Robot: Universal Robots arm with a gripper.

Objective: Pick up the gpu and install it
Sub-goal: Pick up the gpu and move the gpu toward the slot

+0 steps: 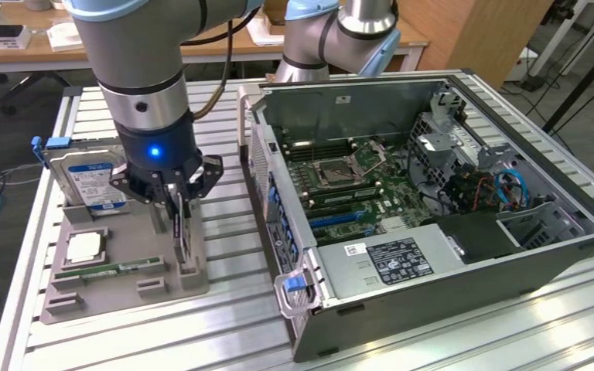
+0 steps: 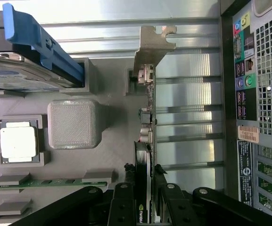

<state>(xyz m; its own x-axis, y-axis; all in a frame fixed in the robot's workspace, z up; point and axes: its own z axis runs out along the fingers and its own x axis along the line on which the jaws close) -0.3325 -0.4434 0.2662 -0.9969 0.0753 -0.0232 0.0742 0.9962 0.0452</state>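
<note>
gpu (image 1: 182, 232), stood on edge in grey holder (image 1: 121, 290): was found directly beneath the claw (image 1: 176, 202), long axis level and crosswise to its grip; top edge was clenched by it

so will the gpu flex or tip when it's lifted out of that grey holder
Probably stiff: the gpu is a flat board with a metal bracket. Standing on its thin edge in the holder, it would likely tip unsupported.

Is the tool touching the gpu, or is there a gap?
Touching. In the wrist view the tool clamps the gpu, one finger against each face, no gap; it stands in the grey holder.
</note>
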